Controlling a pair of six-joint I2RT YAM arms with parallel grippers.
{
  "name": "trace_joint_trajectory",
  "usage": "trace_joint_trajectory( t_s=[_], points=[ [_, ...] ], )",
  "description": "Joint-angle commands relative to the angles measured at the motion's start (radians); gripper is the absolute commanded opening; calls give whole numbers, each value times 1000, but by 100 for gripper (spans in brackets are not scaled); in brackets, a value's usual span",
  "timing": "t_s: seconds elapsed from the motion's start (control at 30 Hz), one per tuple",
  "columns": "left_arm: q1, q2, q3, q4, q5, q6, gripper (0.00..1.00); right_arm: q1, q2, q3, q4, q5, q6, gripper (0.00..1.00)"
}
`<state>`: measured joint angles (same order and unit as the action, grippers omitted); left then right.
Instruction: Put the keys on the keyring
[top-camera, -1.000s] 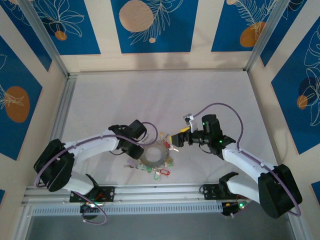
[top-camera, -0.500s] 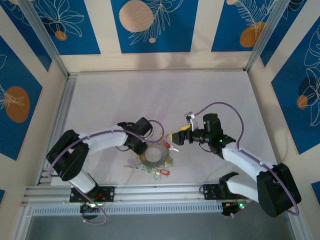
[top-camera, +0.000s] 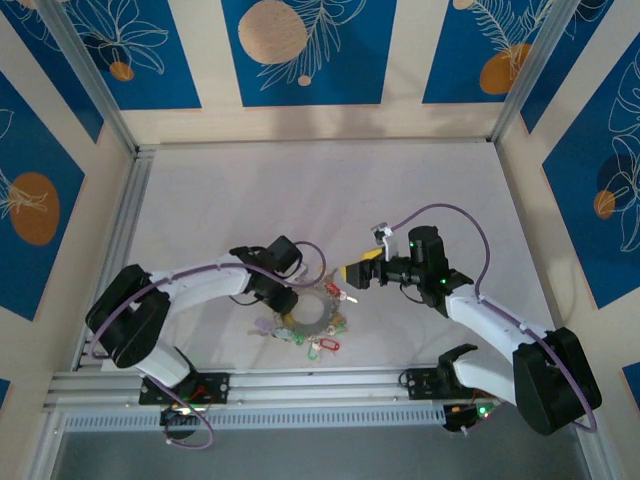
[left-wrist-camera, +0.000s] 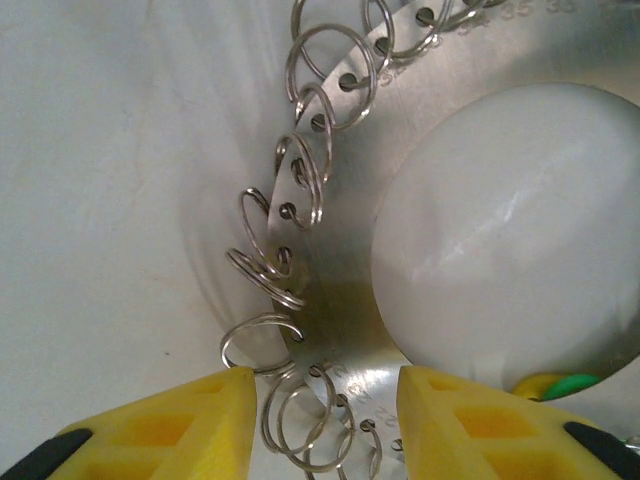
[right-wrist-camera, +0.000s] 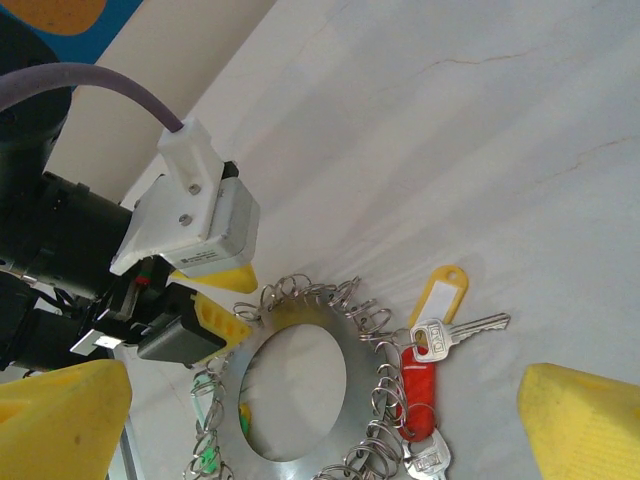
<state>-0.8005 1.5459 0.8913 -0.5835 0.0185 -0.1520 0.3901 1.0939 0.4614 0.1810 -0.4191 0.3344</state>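
As left gripper moves in, jaws apart astride keyring rim | right gripper gaping, keys just ahead | clamp pending

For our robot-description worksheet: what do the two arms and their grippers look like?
The left arm and right arm have white tubular links joined by bulky black joint housings, with a purple cable looping along each. The left gripper and right gripper carry chunky yellow fingers. A white box sits by the left gripper. Small green lights glow on the right arm.
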Motion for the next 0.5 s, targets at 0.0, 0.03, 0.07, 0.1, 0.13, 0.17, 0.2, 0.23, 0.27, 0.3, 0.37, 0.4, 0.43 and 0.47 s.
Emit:
trace_joint_trajectory(
  t_s=[0.0,0.03,0.07,0.1,0.13,0.17,0.2,0.23,0.27,0.3,0.37,0.4,0.43,0.47],
  points=[
    [2,-18,-16,-8,14,-19,41,-4,-24,-19,15,-21,3,99],
    [0,-17,-15,-11,1,-23,41,-4,-26,-20,14,-23,2,99],
    [0,-15,-17,-12,-7,-25,41,-5,-28,-21,14,-23,2,99],
    [-1,-14,-17,-13,-11,-25,40,-4,-29,-20,14,-23,0,99],
    [-4,-15,-16,-20,-21,-27,39,-4,-31,-20,12,-23,-1,99],
    [-7,-18,-16,-23,-30,-25,38,-6,-32,-20,11,-23,-2,99],
    [-10,-21,-15,-28,-33,-23,37,-6,-32,-20,11,-23,-4,99],
    [-10,-24,-15,-34,-34,-22,37,-5,-32,-20,11,-23,-3,99],
    [-11,-27,-19,-38,-33,-21,36,-6,-32,-23,11,-23,-5,99],
    [-9,-29,-20,-41,-32,-21,35,-6,-32,-24,13,-24,-5,99],
    [-11,-35,-25,-48,-31,-23,34,-6,-32,-27,18,-23,-3,99],
    [-11,-38,-25,-52,-32,-22,34,-7,-32,-27,20,-23,-3,99],
    [-11,-40,-27,-59,-34,-23,33,-6,-32,-28,20,-26,-4,99],
    [-12,-42,-28,-65,-37,-22,32,-5,-32,-27,21,-25,-4,99]
  ],
)
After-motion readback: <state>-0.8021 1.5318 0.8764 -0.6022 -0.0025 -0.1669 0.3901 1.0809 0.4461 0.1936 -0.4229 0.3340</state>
